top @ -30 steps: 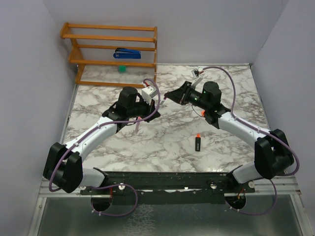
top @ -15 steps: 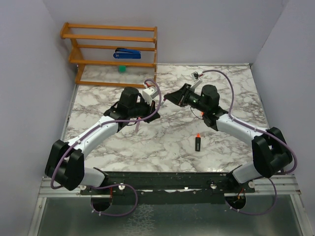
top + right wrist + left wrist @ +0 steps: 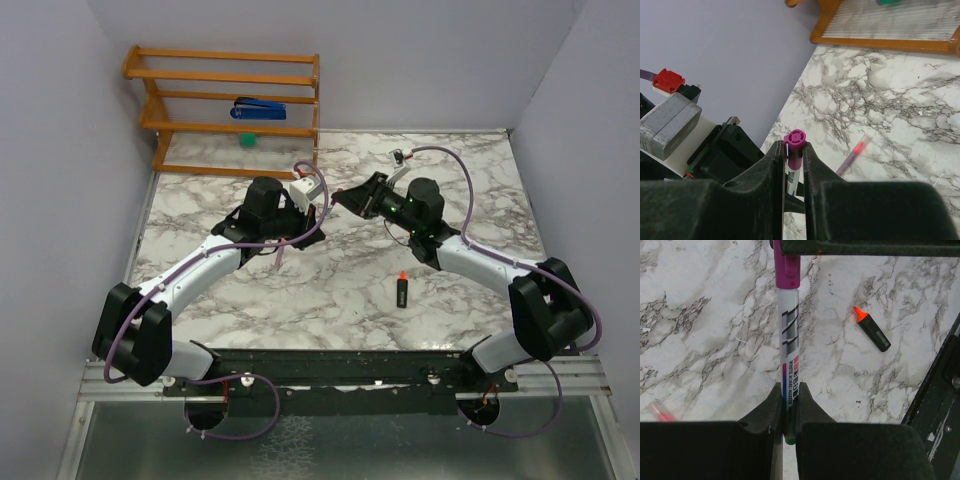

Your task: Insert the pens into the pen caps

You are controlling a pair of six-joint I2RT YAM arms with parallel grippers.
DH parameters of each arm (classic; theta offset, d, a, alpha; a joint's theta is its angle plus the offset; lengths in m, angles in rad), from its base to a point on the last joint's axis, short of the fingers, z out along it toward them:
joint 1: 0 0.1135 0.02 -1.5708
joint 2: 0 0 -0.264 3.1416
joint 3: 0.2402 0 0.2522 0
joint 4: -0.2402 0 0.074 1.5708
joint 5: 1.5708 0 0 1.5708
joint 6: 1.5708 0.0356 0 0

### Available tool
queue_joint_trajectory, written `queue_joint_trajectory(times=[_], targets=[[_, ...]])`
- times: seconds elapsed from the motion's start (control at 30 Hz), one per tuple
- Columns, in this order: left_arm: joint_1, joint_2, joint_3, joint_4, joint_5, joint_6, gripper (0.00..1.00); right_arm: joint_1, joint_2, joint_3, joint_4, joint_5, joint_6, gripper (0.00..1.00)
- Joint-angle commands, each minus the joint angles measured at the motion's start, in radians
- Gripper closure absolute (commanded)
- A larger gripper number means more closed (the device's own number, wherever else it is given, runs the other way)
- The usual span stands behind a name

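Note:
My left gripper point(image 3: 789, 400) is shut on the lower barrel of the slim silver-grey pen point(image 3: 789, 340). It holds the pen above the table, pointing at my right gripper. The magenta-purple cap point(image 3: 794, 145) sits over the pen's far end, and my right gripper point(image 3: 793, 150) is shut on that cap. In the top view the left gripper point(image 3: 310, 207) and right gripper point(image 3: 342, 196) meet at mid-table. The black marker point(image 3: 401, 291) lies uncapped, its orange tip pointing away from me. The pink pen point(image 3: 852, 155) lies on the table, partly under my left arm. The orange cap is hidden.
A wooden rack point(image 3: 225, 100) stands at the back left with the blue stapler point(image 3: 258, 108) on a shelf and the green ball point(image 3: 247, 140) below it. Pale lavender-grey walls close in the left, back and right sides of the marble table point(image 3: 470, 170).
My right gripper has moved a little to the left, toward my left gripper, with the magenta cap in it. The left arm has barely moved.

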Motion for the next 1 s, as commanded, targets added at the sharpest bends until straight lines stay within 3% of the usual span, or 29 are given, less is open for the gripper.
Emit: queue_joint_trajectory(times=[0.0,0.63,0.97], targets=[[-0.004,-0.022,0.117,0.227,-0.074,-0.016,1.0,0.105,0.038,-0.056,-0.093,-0.173,0.014,1.0],[0.0,0.001,0.209,0.245,-0.253,0.023,1.0,0.16,0.057,-0.092,-0.079,-0.187,0.027,1.0],[0.018,0.004,0.225,0.289,-0.275,0.004,1.0,0.177,0.068,-0.103,-0.07,-0.188,0.038,1.0]])
